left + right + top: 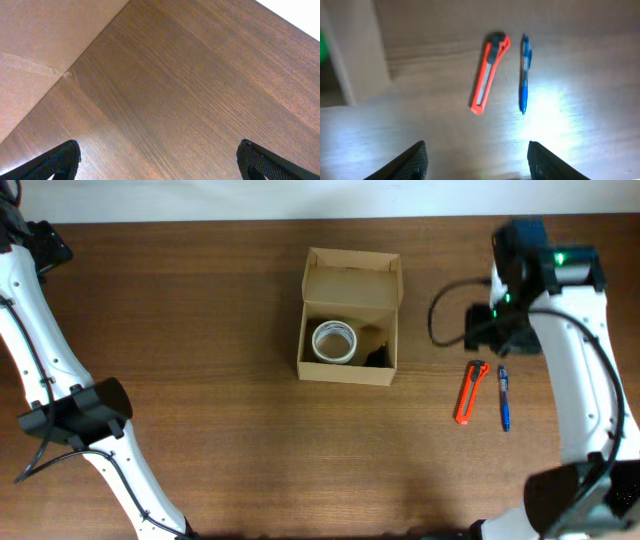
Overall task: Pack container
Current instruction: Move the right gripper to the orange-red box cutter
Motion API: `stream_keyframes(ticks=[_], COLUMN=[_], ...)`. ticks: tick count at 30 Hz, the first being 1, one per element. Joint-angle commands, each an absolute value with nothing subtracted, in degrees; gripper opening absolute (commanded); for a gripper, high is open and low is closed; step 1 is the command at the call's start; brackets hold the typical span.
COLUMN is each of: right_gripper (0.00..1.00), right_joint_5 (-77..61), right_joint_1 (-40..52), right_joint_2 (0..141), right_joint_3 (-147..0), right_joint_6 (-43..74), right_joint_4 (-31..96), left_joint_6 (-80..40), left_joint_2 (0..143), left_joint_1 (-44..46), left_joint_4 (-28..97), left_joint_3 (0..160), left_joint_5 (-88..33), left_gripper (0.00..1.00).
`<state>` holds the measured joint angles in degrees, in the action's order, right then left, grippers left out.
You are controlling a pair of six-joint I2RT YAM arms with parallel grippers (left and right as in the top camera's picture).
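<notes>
The container (349, 288) is a tan cardboard box at the table's middle, its flap lid open and standing at the back. Inside lie a white tape roll (334, 342) and a small black object (378, 357). An orange box cutter (470, 392) and a blue pen (504, 398) lie side by side on the table right of the box. They also show in the right wrist view, cutter (489, 72) and pen (525, 72). My right gripper (477, 150) is open and empty, hovering just behind them (490, 338). My left gripper (157, 152) is open and empty over bare table at the far left.
The left arm (40, 350) runs along the table's left side and the right arm (585, 370) along its right side. A tan surface (35, 45) lies past the table edge in the left wrist view. A pale box-like wall (355, 55) shows at the right wrist view's left.
</notes>
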<state>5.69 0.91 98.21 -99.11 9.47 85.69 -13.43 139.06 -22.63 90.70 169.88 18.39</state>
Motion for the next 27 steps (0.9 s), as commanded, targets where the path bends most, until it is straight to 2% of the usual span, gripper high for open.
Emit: stream_keyframes(ticks=[1,13,27], right_gripper=[0.65,0.68,0.71], right_joint_5=[1.4,-12.1,-12.3], right_joint_1=[-1.1,-6.9,-8.7], right_joint_2=[97.0,97.1,102.0], right_joint_3=[-88.7,-65.6,-63.4], right_joint_6=[10.7,22.2,19.7], right_joint_4=[82.0,60.5,53.3], left_joint_6=[-13.2,-13.2,-13.2], left_joint_2=[138.0,138.0,138.0], left_joint_1=[-22.7,-22.7,-22.7], left_joint_4=[90.8,90.8,90.8], left_joint_3=[169.6,169.6,169.6], left_joint_5=[18.2,18.2,18.2], left_gripper=[1.0,1.0,1.0])
